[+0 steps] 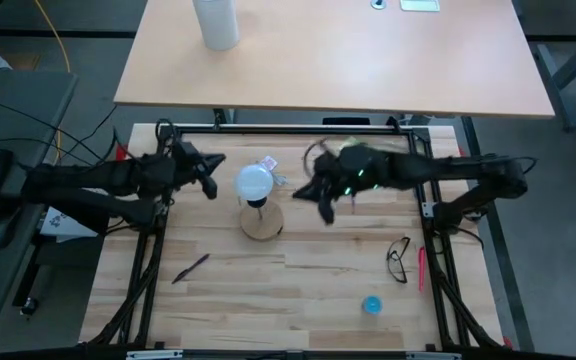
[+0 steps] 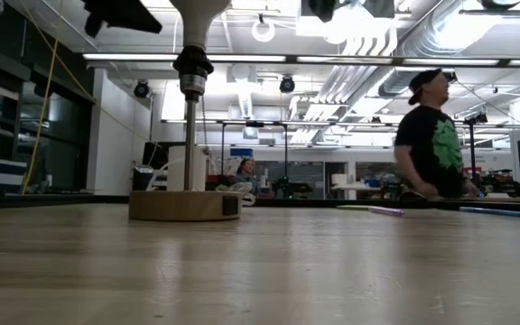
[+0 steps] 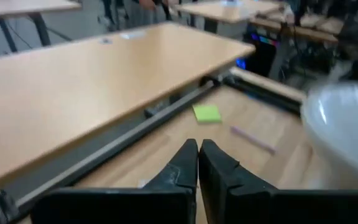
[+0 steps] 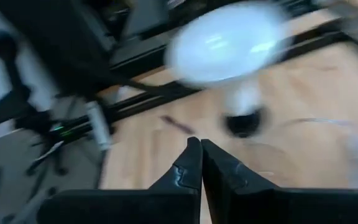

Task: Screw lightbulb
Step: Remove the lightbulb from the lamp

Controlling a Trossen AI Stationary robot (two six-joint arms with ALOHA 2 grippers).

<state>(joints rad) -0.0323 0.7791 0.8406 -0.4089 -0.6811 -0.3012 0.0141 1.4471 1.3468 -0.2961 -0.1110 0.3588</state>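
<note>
The left gripper (image 1: 211, 176), fingers pressed shut on nothing, hangs at nine o'clock of the lightbulb (image 1: 253, 182), just beside it and not touching. The right gripper (image 1: 325, 203), likewise closed and empty, hangs at about four o'clock of the bulb, a little farther off. The bulb sits globe-up in the black socket post (image 2: 190, 126) of a round wooden base (image 1: 261, 221), near the middle of the far half of the pale butcher-block table (image 1: 298, 300).

Scattered on the planks: a dark pen (image 1: 191, 268) at seven o'clock of the base, a pair of glasses (image 1: 398, 259) and a pink marker (image 1: 420, 268) toward four o'clock near the right frame rail, and a small blue object (image 1: 371, 305) at the near right. A crumpled wrapper (image 1: 268, 164) lies just behind the bulb.

Beyond the black frame stands a second, tan desk (image 1: 368, 70) carrying a tall white cylinder (image 1: 216, 22). In the low view the room opens into a workshop with ceiling strip lights and exposed ducts; a person in a dark cap and black T-shirt with a green print (image 2: 431, 135) stands at the right, and another person (image 2: 244, 169) sits far back.
</note>
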